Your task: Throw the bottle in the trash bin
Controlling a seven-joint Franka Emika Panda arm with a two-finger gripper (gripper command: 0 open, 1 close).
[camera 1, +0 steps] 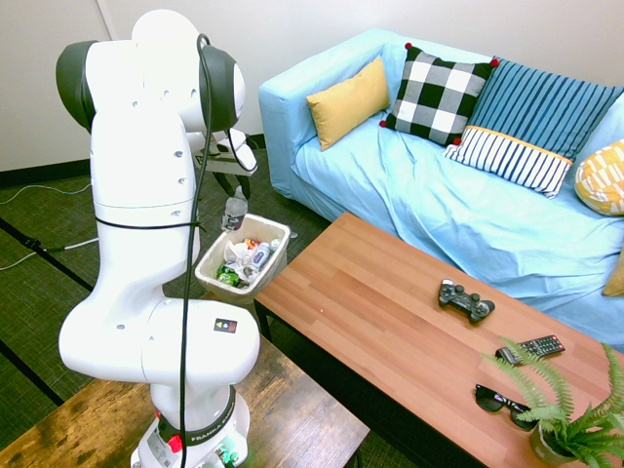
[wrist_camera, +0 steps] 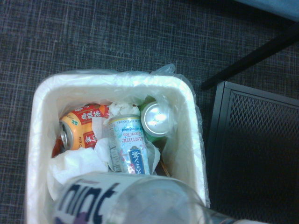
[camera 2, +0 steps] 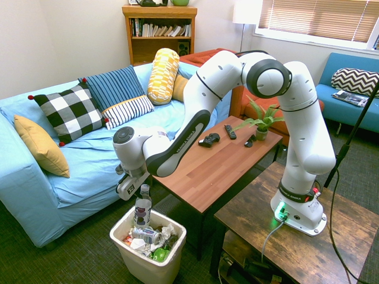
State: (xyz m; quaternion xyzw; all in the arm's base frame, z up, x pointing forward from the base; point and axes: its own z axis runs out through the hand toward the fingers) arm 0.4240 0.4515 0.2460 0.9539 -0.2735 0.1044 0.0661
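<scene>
The bottle (camera 2: 143, 208), clear with a white cap and a dark label, hangs upright just above the open trash bin (camera 2: 172, 249). My gripper (camera 2: 137, 190) is shut on the bottle at its neck, right over the bin. From the other side, the bottle (camera 1: 235, 211) hangs above the white bin (camera 1: 209, 277), under the gripper (camera 1: 234, 185). In the wrist view the bottle (wrist_camera: 135, 200) fills the bottom edge, with the bin's rim (wrist_camera: 190, 121) below it.
The bin holds cans (wrist_camera: 156, 120), an orange can (wrist_camera: 79, 126) and crumpled tissue. The wooden coffee table (camera 2: 225, 157) stands right beside the bin, and the blue sofa (camera 2: 89, 171) is behind it. A dark mesh object (wrist_camera: 252, 149) sits on the carpet next to the bin.
</scene>
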